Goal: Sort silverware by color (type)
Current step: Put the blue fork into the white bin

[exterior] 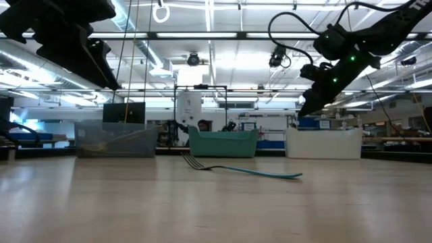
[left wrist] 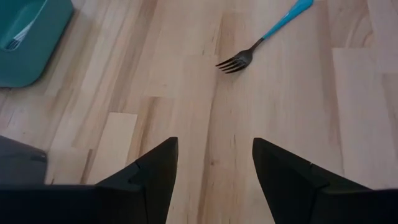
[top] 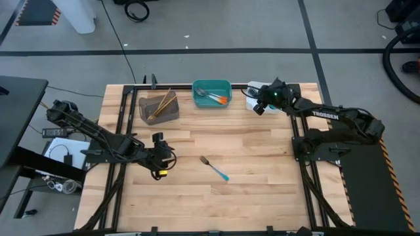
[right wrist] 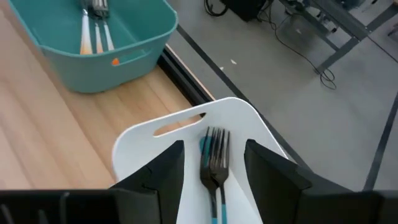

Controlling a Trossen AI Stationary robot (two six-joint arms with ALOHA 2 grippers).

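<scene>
Three bins stand in a row along the far edge of the wooden surface [top: 249, 196]. The grey bin [top: 158, 109] on the left holds gold-coloured silverware [top: 162, 105] lying aslant across it. The teal bin [top: 212, 94] in the middle holds orange-handled silverware [top: 216, 98], handles side by side in the right wrist view. The white bin [right wrist: 186, 134] on the right, mostly covered from above by the right arm, holds blue-handled forks [right wrist: 214, 165] stacked together, tines toward its slotted handle end.

One blue-handled fork [top: 214, 168] lies alone on the bare wood near the middle of the surface, tines pointing far-left, handle near-right, well apart from all three bins.

The left pincer [top: 161, 165] hovers just left of that fork, its fingers [left wrist: 152, 171] spread apart with nothing between them but bare wood. The right pincer [top: 258, 107] hangs over the white bin, its fingers [right wrist: 270, 168] parted on either side of the forks lying there, gripping nothing.

White lettering on the right arm's forearm reads "TROSSEN" [top: 325, 115]. A small orange spot in the teal bin's wall is a handle showing through its slot.
</scene>
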